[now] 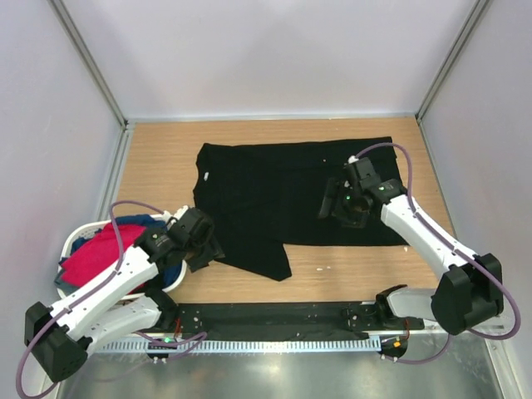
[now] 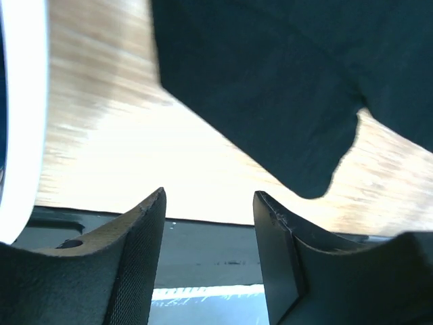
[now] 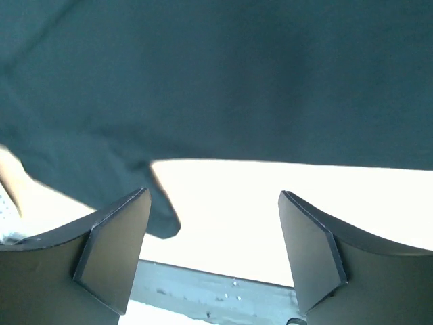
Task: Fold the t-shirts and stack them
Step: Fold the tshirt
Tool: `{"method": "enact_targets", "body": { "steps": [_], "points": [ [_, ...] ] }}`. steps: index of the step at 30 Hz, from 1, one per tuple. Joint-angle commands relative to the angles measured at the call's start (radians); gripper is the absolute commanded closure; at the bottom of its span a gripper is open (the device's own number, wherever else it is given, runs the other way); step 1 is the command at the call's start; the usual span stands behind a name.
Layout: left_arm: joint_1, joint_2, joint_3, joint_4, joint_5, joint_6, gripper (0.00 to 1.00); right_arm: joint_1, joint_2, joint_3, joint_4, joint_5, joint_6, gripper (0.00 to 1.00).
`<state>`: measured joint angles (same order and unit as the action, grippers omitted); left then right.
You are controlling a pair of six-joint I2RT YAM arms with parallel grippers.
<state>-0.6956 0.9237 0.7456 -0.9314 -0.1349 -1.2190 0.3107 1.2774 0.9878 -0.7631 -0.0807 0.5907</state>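
The left arm [image 1: 108,291] and right arm [image 1: 420,224] are built of white link shells joined by black joint housings. A purple cable [image 1: 406,158] is looped along each. Black, wedge-shaped fingers [image 2: 135,257], flat on the inner faces, are carried by the left end effector [image 2: 210,196] and right end effector [image 3: 213,196].

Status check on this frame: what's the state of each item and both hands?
black t-shirt, spread flat on the table, not folded
red t-shirt, crumpled in the basket
blue t-shirt, crumpled in the basket
white basket, upright, holding the two shirts
left hand, open, empty, beside the basket
right hand, open, empty, over the black t-shirt
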Motion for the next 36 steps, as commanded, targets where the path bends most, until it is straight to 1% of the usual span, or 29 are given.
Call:
{"method": "enact_targets", "body": {
  "steps": [1, 4, 5, 8, 11, 13, 19, 21, 24, 25, 28, 29, 31, 32, 33, 36],
  "points": [
    [-0.018, -0.005, -0.058, 0.045, -0.043, -0.088, 0.45, 0.156, -0.029, -0.020, 0.027, 0.035, 0.083, 0.18],
    [-0.036, 0.015, -0.084, 0.088, -0.063, -0.088, 0.46, 0.217, -0.036, -0.060, 0.021, 0.076, 0.104, 0.19],
    [-0.041, 0.021, -0.087, 0.094, -0.074, -0.093, 0.46, 0.217, -0.042, -0.083, 0.002, 0.132, 0.112, 0.19],
    [-0.056, 0.062, -0.109, 0.140, -0.085, -0.102, 0.47, 0.215, -0.067, -0.094, -0.019, 0.206, 0.124, 0.18],
    [-0.076, 0.116, -0.120, 0.178, -0.114, -0.112, 0.50, 0.215, -0.070, -0.084, -0.016, 0.193, 0.155, 0.18],
    [-0.076, 0.159, -0.120, 0.212, -0.143, -0.109, 0.51, 0.215, -0.043, -0.081, -0.015, 0.191, 0.164, 0.18],
    [-0.077, 0.268, -0.095, 0.240, -0.219, -0.122, 0.53, 0.218, -0.019, -0.081, 0.007, 0.147, 0.162, 0.21],
    [-0.076, 0.309, -0.089, 0.246, -0.245, -0.126, 0.54, 0.222, -0.021, -0.083, 0.021, 0.134, 0.144, 0.25],
    [-0.076, 0.351, -0.083, 0.267, -0.255, -0.119, 0.55, 0.264, 0.002, -0.071, 0.048, 0.096, 0.126, 0.28],
    [-0.076, 0.362, -0.080, 0.276, -0.255, -0.116, 0.57, 0.306, 0.011, -0.066, 0.051, 0.101, 0.126, 0.28],
    [-0.076, 0.394, -0.083, 0.307, -0.253, -0.094, 0.68, 0.359, 0.071, -0.057, 0.073, 0.114, 0.124, 0.30],
    [-0.076, 0.400, -0.081, 0.313, -0.253, -0.088, 0.77, 0.395, 0.085, -0.055, 0.091, 0.113, 0.127, 0.32],
    [-0.076, 0.417, -0.068, 0.318, -0.250, -0.074, 0.87, 0.432, 0.115, -0.052, 0.108, 0.110, 0.139, 0.34],
    [-0.076, 0.417, -0.060, 0.315, -0.249, -0.070, 0.95, 0.461, 0.123, -0.048, 0.131, 0.102, 0.142, 0.35],
    [-0.076, 0.414, -0.051, 0.310, -0.247, -0.070, 0.99, 0.476, 0.134, -0.043, 0.142, 0.101, 0.144, 0.36],
    [-0.076, 0.399, 0.000, 0.284, -0.247, -0.060, 1.00, 0.498, 0.154, -0.021, 0.163, 0.098, 0.141, 0.36]
  ]
}}
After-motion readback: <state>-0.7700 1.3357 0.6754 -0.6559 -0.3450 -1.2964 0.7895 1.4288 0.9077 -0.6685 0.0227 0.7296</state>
